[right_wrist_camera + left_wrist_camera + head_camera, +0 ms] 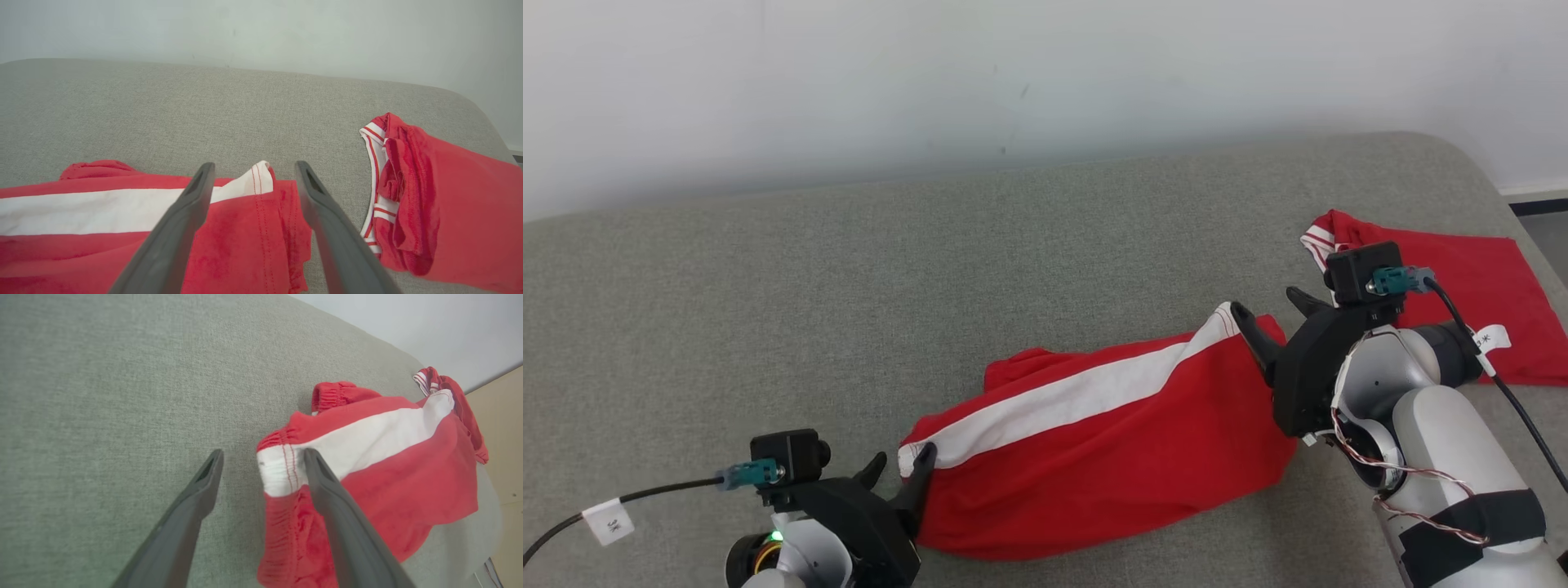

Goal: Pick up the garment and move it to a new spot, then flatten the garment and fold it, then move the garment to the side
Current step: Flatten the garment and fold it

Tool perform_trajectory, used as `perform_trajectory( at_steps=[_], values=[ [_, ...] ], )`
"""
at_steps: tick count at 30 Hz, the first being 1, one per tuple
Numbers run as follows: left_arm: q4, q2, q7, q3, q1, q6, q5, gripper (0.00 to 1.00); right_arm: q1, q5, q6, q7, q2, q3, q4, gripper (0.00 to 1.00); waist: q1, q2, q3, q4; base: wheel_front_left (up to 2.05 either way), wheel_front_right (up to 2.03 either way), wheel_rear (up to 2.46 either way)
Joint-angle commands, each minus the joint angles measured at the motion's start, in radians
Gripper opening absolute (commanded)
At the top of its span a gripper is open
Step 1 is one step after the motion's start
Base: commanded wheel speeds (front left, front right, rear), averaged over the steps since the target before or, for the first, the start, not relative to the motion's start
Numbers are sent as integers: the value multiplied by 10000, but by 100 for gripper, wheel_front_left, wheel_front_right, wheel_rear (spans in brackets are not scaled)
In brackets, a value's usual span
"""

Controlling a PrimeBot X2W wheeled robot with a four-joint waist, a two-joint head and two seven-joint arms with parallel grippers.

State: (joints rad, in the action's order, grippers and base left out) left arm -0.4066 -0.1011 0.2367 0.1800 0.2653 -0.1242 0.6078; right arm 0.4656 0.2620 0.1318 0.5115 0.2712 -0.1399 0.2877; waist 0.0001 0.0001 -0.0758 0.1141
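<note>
The garment (1094, 441) is a pair of red shorts with a broad white side stripe. It lies stretched out and slightly rumpled on the grey cushioned surface (849, 310). My left gripper (903, 455) is open at its waistband end. In the left wrist view the white waistband patch (282, 469) sits between the fingers of this gripper (262, 452), and one finger lies over the cloth (388, 457). At the opposite hem end my right gripper (1266, 300) is open too. In the right wrist view the hem corner (245, 228) lies between that gripper's (254, 164) spread fingers.
A second red garment (1478, 278) with red-and-white striped trim lies at the right end of the surface, just behind my right wrist; it shows also as a red heap (457, 196). A pale wall (1013, 73) bounds the far side. Bare grey surface stretches left and back.
</note>
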Motion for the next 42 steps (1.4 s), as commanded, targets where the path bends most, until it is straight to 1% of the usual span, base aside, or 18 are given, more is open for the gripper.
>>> perform_trajectory(
  at_steps=[1, 6, 7, 8, 9, 10, 11, 16, 17, 18, 19, 20, 23, 29, 33, 40, 42],
  values=[
    [114, 47, 329, -9, 84, -25, 212, 100, 170, 127, -26, 40, 74, -100, 48, 100, -1, -1, -64, 9, 0, 0, 0],
    [597, 124, 967, -73, -66, 18, 789, 100, 393, 235, -26, -134, 197, -313, 176, 100, -1, -1, -141, -29, 0, 0, 0],
    [683, 115, 1007, -68, -104, 47, 822, 96, 407, 243, -26, -165, 225, -342, 229, 100, -1, -1, -148, -39, 0, 0, 0],
    [760, 109, 1071, -68, -138, 65, 849, 78, 405, 261, -26, -198, 241, -368, 268, 100, -1, -1, -153, -50, 0, 0, 0],
    [831, 113, 1110, -78, -176, 92, 919, 57, 402, 277, -26, -191, 249, -393, 307, 100, -1, -1, -159, -58, 0, 0, 0],
    [875, 115, 1235, -83, -220, 96, 1003, 49, 392, 296, -26, -191, 255, -419, 336, 100, -1, -1, -164, -67, 0, 0, 0],
    [926, 111, 1348, -78, -263, 136, 1061, 47, 386, 305, -26, -169, 263, -434, 357, 100, -1, -1, -171, -74, 0, 0, 0],
    [1227, 80, 1746, -107, -422, 222, 1299, 48, 475, 349, -26, -210, 368, -430, 418, 100, -1, -1, -236, -125, 0, 0, 0],
    [1257, 77, 1779, -105, -443, 252, 1314, 42, 486, 340, -26, -205, 377, -426, 419, 100, -1, -1, -251, -134, 0, 0, 0],
    [1286, 84, 1894, -58, -473, 289, 1350, 23, 507, 303, -26, -172, 396, -450, 403, 100, -1, -1, -298, -155, 0, 0, 0],
    [1312, 90, 1962, -28, -482, 308, 1360, 9, 533, 308, -26, -147, 390, -462, 403, 100, -1, -1, -319, -166, 0, 0, 0],
    [1344, 77, 2042, 6, -495, 324, 1363, 0, 557, 338, -26, -100, 388, -483, 422, 100, -1, -1, -345, -179, 0, 0, 0],
    [1447, 22, 2096, 55, -502, 315, 1334, 0, 616, 405, -26, 164, 401, -476, 545, 100, -1, -1, -406, -208, 0, 0, 0],
    [1845, -90, 1968, 227, -619, 257, 1141, 0, 1194, 575, -26, 1465, 301, -168, 1307, 100, -1, -1, -673, -356, 0, 0, 0],
    [2031, -33, 1968, 404, -620, 216, 1117, 0, 1720, 343, -26, 1725, 118, 114, 1867, 100, -1, -1, -839, -542, 0, 0, 0],
    [2025, 55, 1963, 637, -432, 196, 1166, 0, 2282, 28, -26, 2393, -166, 225, 2629, 100, -1, -1, -990, -740, 0, 0, 0],
    [1999, 70, 1949, 679, -387, 195, 1197, 0, 2355, 11, -26, 2522, -227, 246, 2689, 87, -1, -1, -1002, -755, 0, 0, 0]
  ],
)
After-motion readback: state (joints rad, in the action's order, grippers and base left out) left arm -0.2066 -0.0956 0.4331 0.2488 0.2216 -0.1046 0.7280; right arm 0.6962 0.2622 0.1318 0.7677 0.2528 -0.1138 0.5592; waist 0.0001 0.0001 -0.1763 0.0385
